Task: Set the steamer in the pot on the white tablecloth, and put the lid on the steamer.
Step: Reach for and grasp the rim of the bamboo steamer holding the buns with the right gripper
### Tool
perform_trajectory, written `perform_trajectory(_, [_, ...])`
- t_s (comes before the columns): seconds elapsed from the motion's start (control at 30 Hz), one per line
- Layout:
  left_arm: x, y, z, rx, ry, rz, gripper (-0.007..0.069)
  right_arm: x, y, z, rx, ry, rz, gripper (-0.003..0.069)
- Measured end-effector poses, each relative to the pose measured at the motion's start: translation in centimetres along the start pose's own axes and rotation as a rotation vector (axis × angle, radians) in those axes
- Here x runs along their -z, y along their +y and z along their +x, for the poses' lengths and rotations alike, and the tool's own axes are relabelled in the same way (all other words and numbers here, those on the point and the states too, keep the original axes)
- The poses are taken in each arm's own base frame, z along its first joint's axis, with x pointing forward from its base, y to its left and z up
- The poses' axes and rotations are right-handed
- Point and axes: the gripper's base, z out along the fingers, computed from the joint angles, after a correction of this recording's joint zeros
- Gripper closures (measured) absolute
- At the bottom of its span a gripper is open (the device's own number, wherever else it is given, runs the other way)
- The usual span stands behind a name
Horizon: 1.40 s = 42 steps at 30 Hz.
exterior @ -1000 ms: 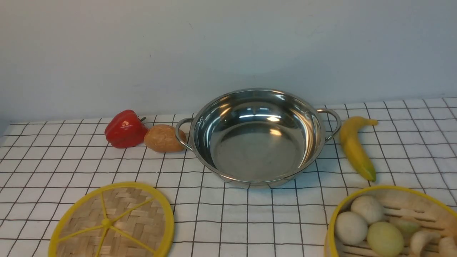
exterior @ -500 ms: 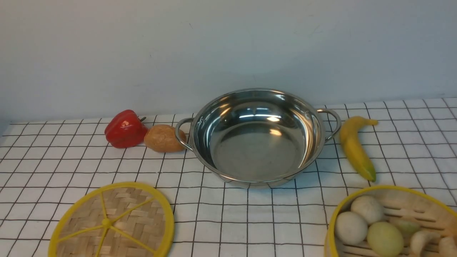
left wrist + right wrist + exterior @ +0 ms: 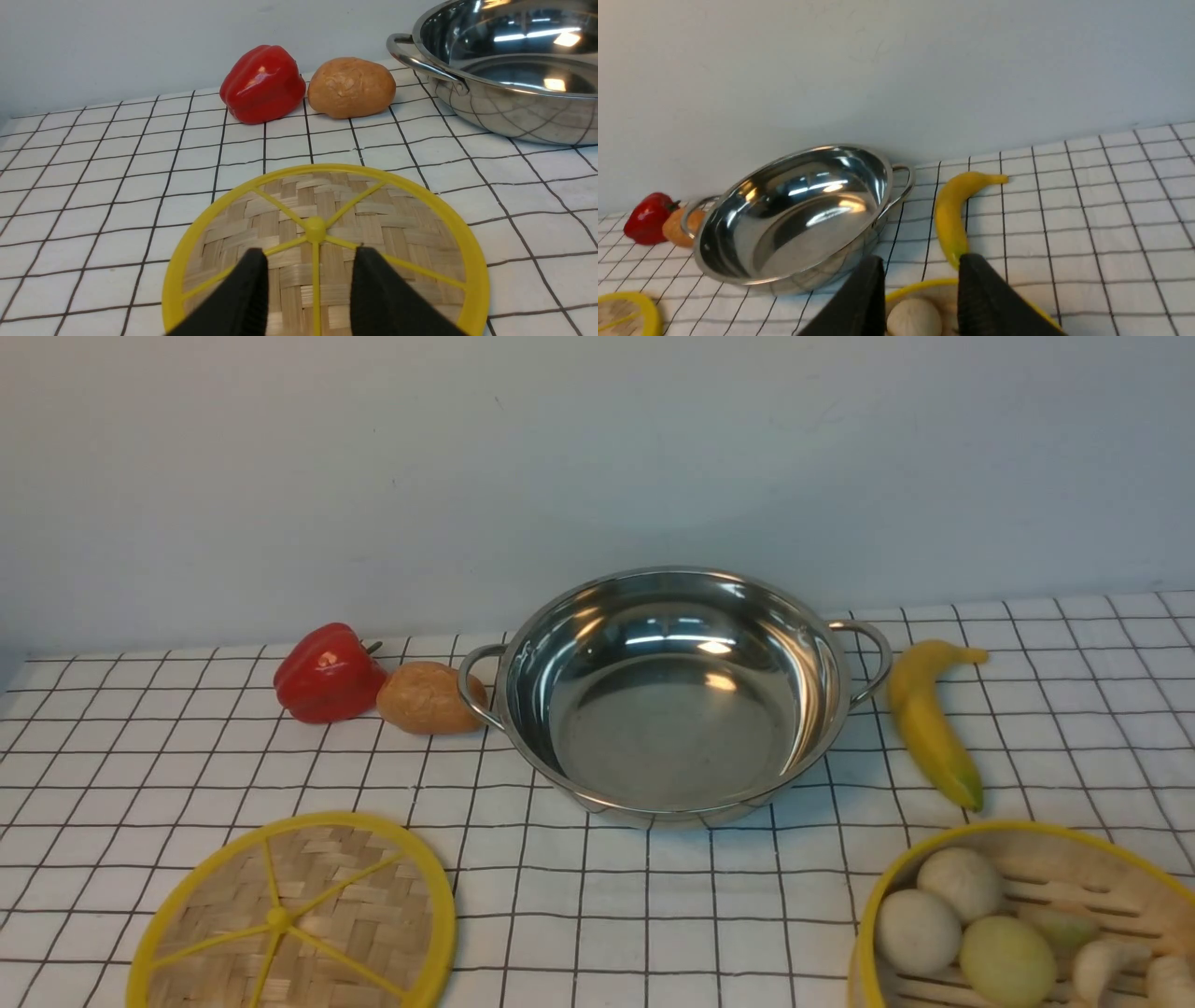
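Front view: bamboo steamer [image 3: 1027, 933] waits right of steel pot [image 3: 677, 728], probably staged for your right arm. Left gripper [image 3: 310, 268], right gripper [image 3: 922, 275]: fingers spread, gripping nothing, likely kept ready for you.

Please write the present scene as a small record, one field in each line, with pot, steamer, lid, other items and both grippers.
pot: empty, at the middle of the white tablecloth
steamer: near right, outside the pot, holding buns; partly cut off by the picture's edge
lid: flat on the cloth, near left, not on the steamer
left of pot: red pepper, potato
right of pot: banana
left gripper: open, nothing held
right gripper: open, nothing held
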Motion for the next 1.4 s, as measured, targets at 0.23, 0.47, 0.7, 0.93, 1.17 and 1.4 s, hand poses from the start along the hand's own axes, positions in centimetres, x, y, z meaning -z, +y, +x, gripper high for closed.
perform_trajectory(0.23, [0.0,0.0,0.0,0.0,0.0,0.0,0.0382,-3.5,-1.3,0.2,0.07,0.505,0.248,0.0417])
perform_trajectory(0.47, [0.0,0.0,0.0,0.0,0.0,0.0,0.0382,-10.7,-2.7,0.2,0.153,0.858,0.378,0.0417])
perform_trajectory(0.7, [0.0,0.0,0.0,0.0,0.0,0.0,0.0382,-17.6,-4.3,2.4,0.193,1.094,0.384,0.0417])
perform_trajectory(0.93, [0.0,0.0,0.0,0.0,0.0,0.0,0.0382,-20.2,-7.5,2.5,0.09,1.097,0.464,0.0415])
perform_trajectory(1.17, [0.0,0.0,0.0,0.0,0.0,0.0,0.0382,-20.8,-9.0,2.1,-0.009,1.025,0.393,0.0333])
perform_trajectory(1.4, [0.0,0.0,0.0,0.0,0.0,0.0,0.0382,-22.5,-9.9,4.0,-0.03,1.119,0.369,0.0274])
